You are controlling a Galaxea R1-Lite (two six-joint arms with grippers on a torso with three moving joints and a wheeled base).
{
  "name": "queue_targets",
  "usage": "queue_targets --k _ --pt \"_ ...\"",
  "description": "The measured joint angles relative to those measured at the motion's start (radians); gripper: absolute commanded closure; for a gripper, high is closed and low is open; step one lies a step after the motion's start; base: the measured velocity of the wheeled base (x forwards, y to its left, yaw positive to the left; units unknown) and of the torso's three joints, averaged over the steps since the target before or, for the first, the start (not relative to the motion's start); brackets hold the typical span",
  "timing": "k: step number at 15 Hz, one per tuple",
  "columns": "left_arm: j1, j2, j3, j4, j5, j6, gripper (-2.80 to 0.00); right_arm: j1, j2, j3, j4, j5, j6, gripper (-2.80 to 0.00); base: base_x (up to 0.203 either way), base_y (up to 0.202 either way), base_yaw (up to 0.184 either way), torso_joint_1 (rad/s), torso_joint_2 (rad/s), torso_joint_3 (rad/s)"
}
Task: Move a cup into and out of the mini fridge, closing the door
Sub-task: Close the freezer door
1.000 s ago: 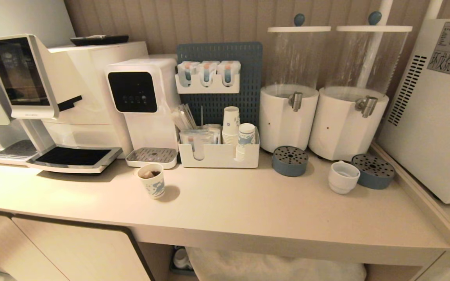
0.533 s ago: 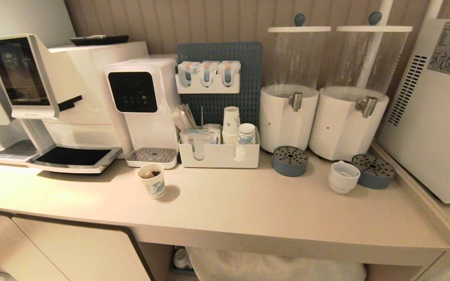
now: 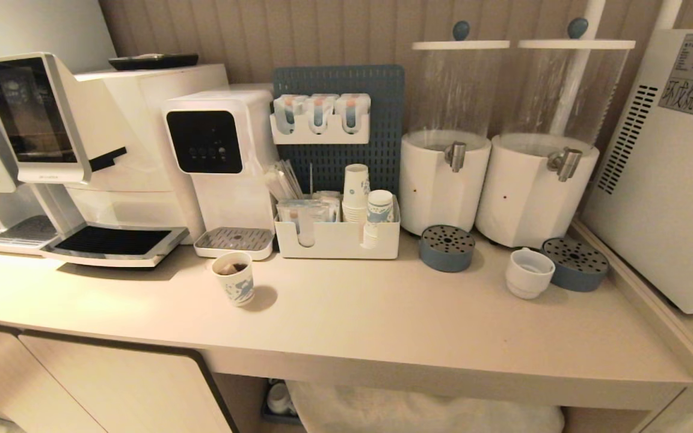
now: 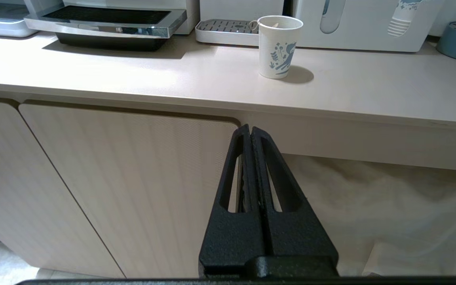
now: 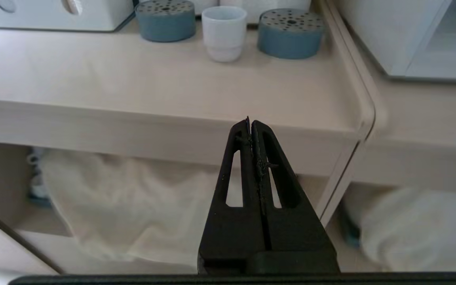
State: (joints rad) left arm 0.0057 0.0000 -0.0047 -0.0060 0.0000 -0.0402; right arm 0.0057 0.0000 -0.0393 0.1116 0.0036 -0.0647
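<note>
The small white cup [image 3: 529,273] stands on the counter [image 3: 382,325] at the right, between two blue drip trays; the right wrist view shows the cup [image 5: 224,33] too. The white mini fridge [image 3: 665,180] stands at the far right, side vents and warning sticker facing me. Its front looks open, with part of the inside in view. My right gripper [image 5: 250,122] is shut and empty, below the counter's front edge, near side of the cup. My left gripper [image 4: 250,128] is shut and empty, low before the cabinet. Neither gripper appears in the head view.
A blue-printed paper cup [image 3: 234,278] stands mid-left on the counter. Behind are coffee machines [image 3: 82,156], a water dispenser [image 3: 220,162], an organiser [image 3: 337,237] and two drink dispensers [image 3: 443,180]. White bags [image 5: 133,198] lie under the counter; a raised lip [image 3: 647,300] borders its right end.
</note>
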Motion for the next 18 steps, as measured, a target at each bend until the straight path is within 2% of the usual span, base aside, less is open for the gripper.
queue_targets --k 2,14,18 --pt "0.0 0.0 0.0 0.001 0.0 0.001 0.0 -0.001 0.0 -0.005 0.002 0.0 0.021 0.0 -0.136 0.0 0.005 0.001 0.0 0.0" --pt "0.0 0.0 0.0 -0.001 0.0 0.0 0.0 -0.001 0.001 -0.007 0.003 -0.003 0.027 0.0 -0.186 0.0 0.001 0.001 0.0 0.002" --pt "0.0 0.0 0.0 0.001 0.0 0.001 0.0 -0.001 0.001 -0.007 0.003 -0.002 0.028 0.0 -0.055 0.0 -0.002 0.001 0.0 0.001"
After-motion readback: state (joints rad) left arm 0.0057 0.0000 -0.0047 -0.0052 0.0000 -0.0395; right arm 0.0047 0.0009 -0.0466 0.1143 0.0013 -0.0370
